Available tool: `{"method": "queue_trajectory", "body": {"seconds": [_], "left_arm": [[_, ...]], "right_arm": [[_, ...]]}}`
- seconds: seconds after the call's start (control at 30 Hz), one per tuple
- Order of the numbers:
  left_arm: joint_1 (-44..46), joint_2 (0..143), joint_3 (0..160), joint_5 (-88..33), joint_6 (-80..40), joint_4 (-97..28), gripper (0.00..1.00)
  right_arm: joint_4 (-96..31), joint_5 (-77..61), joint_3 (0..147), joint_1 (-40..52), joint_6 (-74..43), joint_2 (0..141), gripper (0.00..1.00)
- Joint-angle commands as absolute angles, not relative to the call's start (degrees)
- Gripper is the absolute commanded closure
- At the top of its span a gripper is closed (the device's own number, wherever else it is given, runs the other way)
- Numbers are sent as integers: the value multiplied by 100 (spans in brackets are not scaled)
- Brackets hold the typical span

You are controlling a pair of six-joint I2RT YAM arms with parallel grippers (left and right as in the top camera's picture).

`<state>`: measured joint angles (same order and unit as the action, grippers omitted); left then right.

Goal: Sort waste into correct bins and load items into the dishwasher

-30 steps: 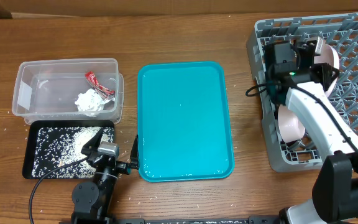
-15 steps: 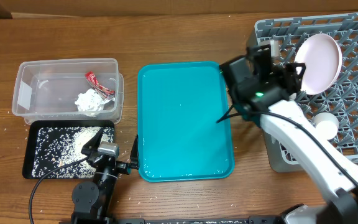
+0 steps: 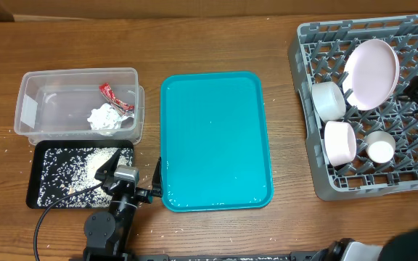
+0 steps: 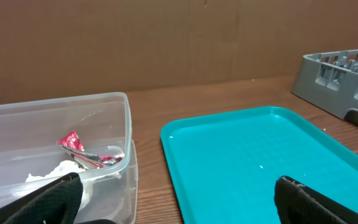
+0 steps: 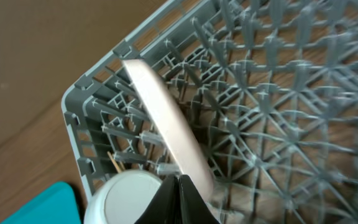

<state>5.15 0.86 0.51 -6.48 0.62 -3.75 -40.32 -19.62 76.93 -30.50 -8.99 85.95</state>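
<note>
The right gripper point(image 5: 179, 202) has its two fingers pressed together in a dark wedge with nothing between them. Directly ahead of its tips, close enough that the wrist view cannot settle whether they touch, stands the large plate point(image 5: 166, 121). It is on edge among the pegs of the dish rack point(image 5: 278, 93), and its rim runs away from the fingers on a diagonal towards the rack's corner. A white bowl point(image 5: 126, 196) sits just to the left of the fingertips. Beyond it a thin wooden tip, probably a chopstick point(image 5: 112, 161), pokes through the lattice.

The left gripper point(image 4: 178, 186) is spread wide and holds nothing. The clear tub point(image 4: 126, 124) lies ahead and to its left, with the red wrapper point(image 4: 73, 143) and the tissue point(image 4: 55, 171) inside it. The teal tray point(image 4: 260, 143) is ahead and to its right, bare. From above, the black tray point(image 3: 35, 174) with its rice point(image 3: 71, 167) is just beside this gripper.

The sorting and loading look essentially done. A few pale specks on the table near the left gripper may be stray grains, and that arm is much the nearer to them.
</note>
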Motion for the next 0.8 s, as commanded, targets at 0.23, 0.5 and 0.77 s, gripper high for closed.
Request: {"method": "queue_trajectory", "body": {"seconds": [0.23, 0.5, 0.77], "left_arm": [[473, 25, 27, -692, 128, -379, 0], [473, 25, 27, -692, 128, -379, 0], [473, 25, 27, -692, 128, -379, 0]], "right_arm": [[-3299, -3175, 7743, -3030, -821, 9598, 96], [-3695, -4165, 7743, -2401, -403, 9596, 96], [-3905, -3127, 8143, -2224, -403, 9190, 68]]}}
